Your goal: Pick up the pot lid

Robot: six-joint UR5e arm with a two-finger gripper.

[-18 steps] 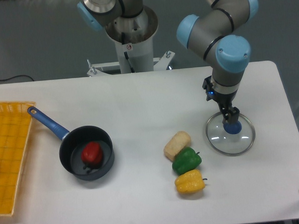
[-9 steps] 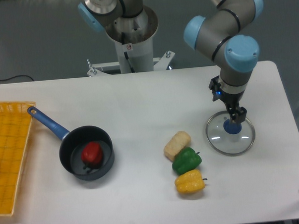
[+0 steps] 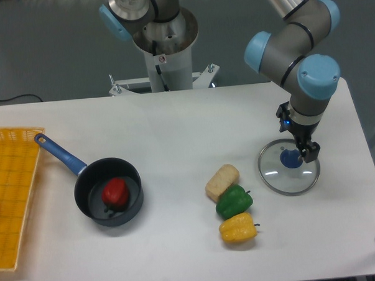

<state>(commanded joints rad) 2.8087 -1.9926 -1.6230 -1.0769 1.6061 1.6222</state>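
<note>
My gripper (image 3: 297, 137) is open over the back part of the clear round pot lid (image 3: 277, 175), at the right of the table. Its two fingers stand apart, one to the left and one to the right. The lid lies flat, and its blue knob (image 3: 291, 159) shows just in front of the gripper, below the gap between the fingers in the view. Nothing is held. How high the fingertips are above the lid, I cannot tell.
Left of the lid lie a tan potato-like item (image 3: 222, 182), a green pepper (image 3: 234, 202) and a yellow pepper (image 3: 238, 228). Farther left is a black pan (image 3: 90, 197) with a blue handle, holding a red item (image 3: 116, 193). A yellow crate (image 3: 12, 179) borders the left side.
The gripper has moved to the right and a little toward the camera, over the lid, staying open. The lid and the other objects have not moved.
</note>
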